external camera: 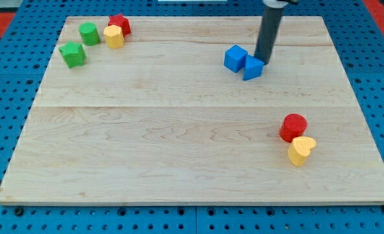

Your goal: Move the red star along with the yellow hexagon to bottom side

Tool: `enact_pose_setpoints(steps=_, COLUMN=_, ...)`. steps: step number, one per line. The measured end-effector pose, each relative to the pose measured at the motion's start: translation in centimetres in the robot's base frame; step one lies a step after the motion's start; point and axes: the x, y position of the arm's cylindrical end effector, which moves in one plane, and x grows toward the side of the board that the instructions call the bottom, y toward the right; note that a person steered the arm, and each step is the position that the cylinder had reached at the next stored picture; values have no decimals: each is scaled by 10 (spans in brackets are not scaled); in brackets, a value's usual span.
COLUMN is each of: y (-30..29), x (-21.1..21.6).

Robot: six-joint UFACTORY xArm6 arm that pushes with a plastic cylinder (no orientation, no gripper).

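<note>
Hand: none fitted. The arm ends in a dark rod [268, 32], so there is nothing to spread, press together or pinch. The tip [262, 60] rests on the counter [179, 149] at the view's upper right, against the far side of a blue wedge-shaped block [252, 67].

Nearest the view's bottom, at the right, a yellow heart [301, 150] lies touching a red cylinder [294, 127] just above it. This pair is not named in the task and appears to be parked clear of the work.

Further up, a blue cube [235, 58] sits touching the blue wedge on its left side. The tip's position here serves no evident purpose for the task, since it is well apart from the target blocks.

Farthest, at the view's top left corner, the red star [119, 24] and the yellow hexagon [114, 37] sit touching, the hexagon on the nearer side. Judgement: being paired, they could be driven down together from behind the star. Neither has yet begun toward the bottom side. Just to their left stand a green cylinder [89, 33] and a green star [72, 54], close enough to be caught by a careless approach.

Count: two red, two yellow, two green, two blue; eight blocks in all.
</note>
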Motion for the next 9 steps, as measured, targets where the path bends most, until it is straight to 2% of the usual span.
enact_pose_setpoints(steps=1, y=56, x=-5)
enact_pose_setpoints(steps=2, y=58, x=-10)
enact_pose_setpoints(steps=3, y=56, x=-85)
enact_pose_setpoints(steps=6, y=-51, x=-139)
enact_pose_setpoints(steps=7, y=-95, x=-138)
enact_pose_setpoints(steps=9, y=-219, x=-139)
